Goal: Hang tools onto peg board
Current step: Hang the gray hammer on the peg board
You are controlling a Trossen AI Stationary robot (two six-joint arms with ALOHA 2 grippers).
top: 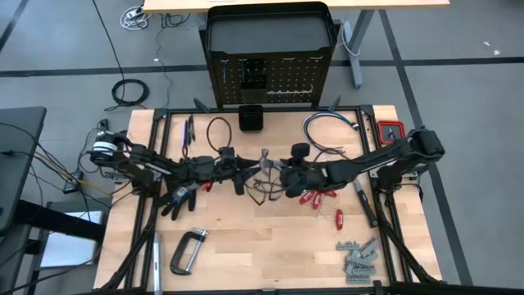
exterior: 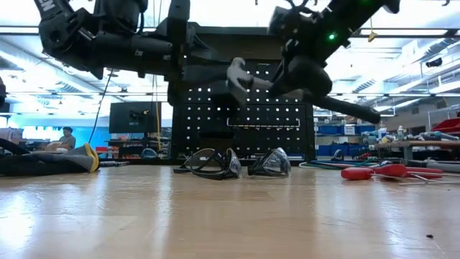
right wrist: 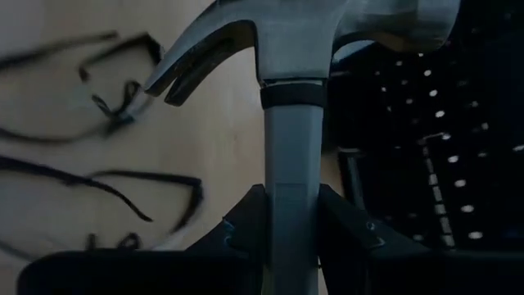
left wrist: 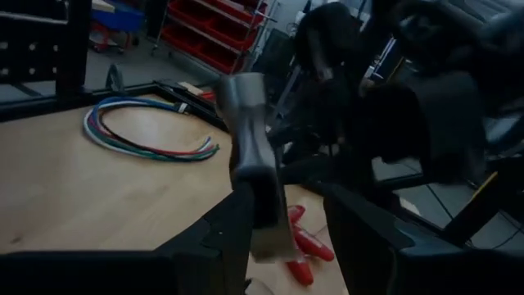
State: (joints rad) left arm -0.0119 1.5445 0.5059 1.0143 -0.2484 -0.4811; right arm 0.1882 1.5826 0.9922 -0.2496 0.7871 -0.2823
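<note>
The steel-headed hammer [right wrist: 291, 49] hangs above the middle of the table [top: 246, 246], with my right gripper [right wrist: 291, 238] shut on its shaft. My left gripper [left wrist: 286, 238] is open and comes level from the table's left. The hammer's head [left wrist: 250, 156] stands just ahead of its fingers; I cannot tell whether they touch it. Thin black-framed glasses [exterior: 212, 164] lie on the table below both grippers. The peg board [top: 270, 78] stands upright at the table's far edge, behind them. My right gripper pinches the hammer's grey shaft [right wrist: 291, 205] between its two fingers, a short way below the head. It comes from the table's right, slanting down, with the fingers across the shaft. The hammer is lifted clear, its head [exterior: 241, 75] toward my left gripper and its dark handle [exterior: 352, 109] trailing behind.
Red-handled drivers [top: 315, 197] lie right of centre, a grey C-clamp [top: 187, 250] near the front left, and grey metal pieces [top: 358, 258] at the front right. A black glove [top: 178, 197] lies under the left arm. Coiled cables [top: 327, 127] and a small black box [top: 251, 117] sit before the peg board.
</note>
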